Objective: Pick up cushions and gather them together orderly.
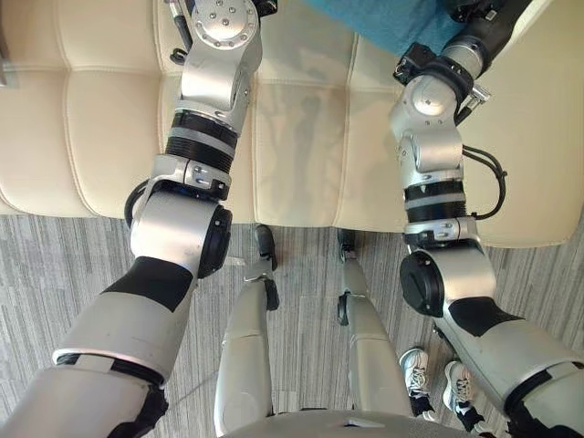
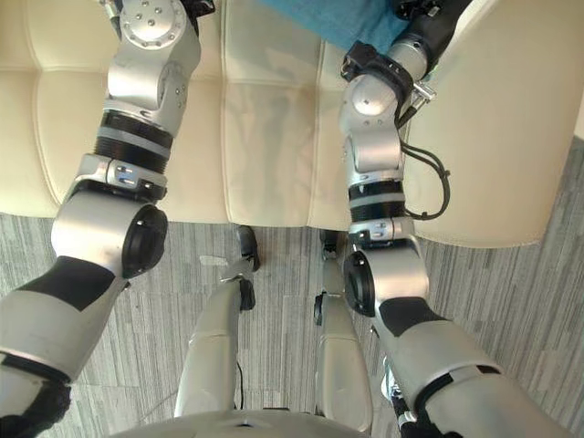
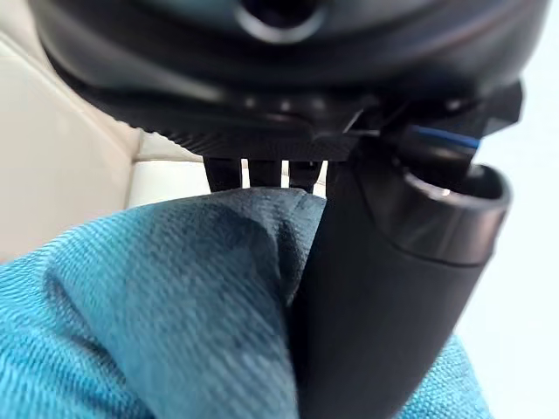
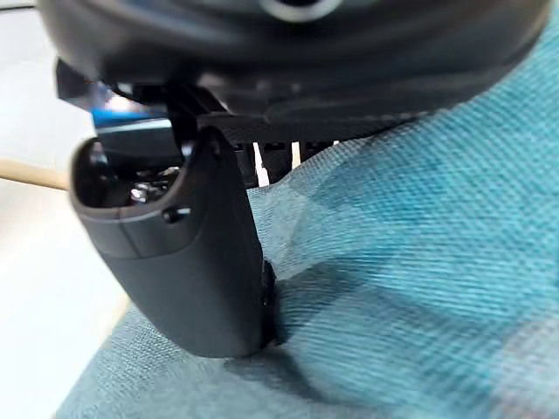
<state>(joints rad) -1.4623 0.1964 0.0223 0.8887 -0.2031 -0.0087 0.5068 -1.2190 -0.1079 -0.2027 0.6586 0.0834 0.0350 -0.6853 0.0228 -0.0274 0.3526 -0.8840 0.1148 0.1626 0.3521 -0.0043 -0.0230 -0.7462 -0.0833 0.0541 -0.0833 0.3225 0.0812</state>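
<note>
A teal cloth (image 1: pixel 383 23) is held up over the cream sofa at the far edge of the eye views, between my two arms. In the left wrist view my left hand (image 3: pixel 393 288) pinches a fold of the cloth (image 3: pixel 175 297): the thumb presses on one side and the fingers (image 3: pixel 262 173) sit behind the cloth. In the right wrist view my right hand (image 4: pixel 192 253) grips the cloth (image 4: pixel 419 262) the same way, with its thumb dug into the fabric and its fingers (image 4: pixel 279 157) on the far side.
The cream leather sofa seat (image 1: pixel 91 109) spans the far half of the eye views. Grey striped carpet (image 1: pixel 55 274) lies in front of it. A person's white shoes (image 1: pixel 420 370) stand on the carpet at the lower right.
</note>
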